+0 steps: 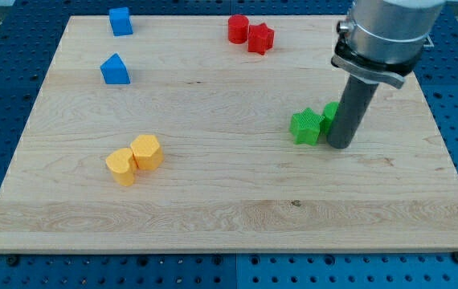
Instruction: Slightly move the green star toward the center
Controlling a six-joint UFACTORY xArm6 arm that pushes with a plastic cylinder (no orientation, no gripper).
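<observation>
The green star (305, 126) lies on the wooden board (229, 209), right of the middle. A second green block (330, 113) touches it on its upper right and is partly hidden by the rod. My tip (340, 145) rests on the board just right of the green star, very close to it, below the second green block.
A red cylinder (238, 28) and a red star (260, 38) sit together at the view's top. Two blue blocks (120, 20) (115, 70) are at the upper left. A yellow heart (120, 166) and a yellow hexagonal block (147, 152) touch at the lower left.
</observation>
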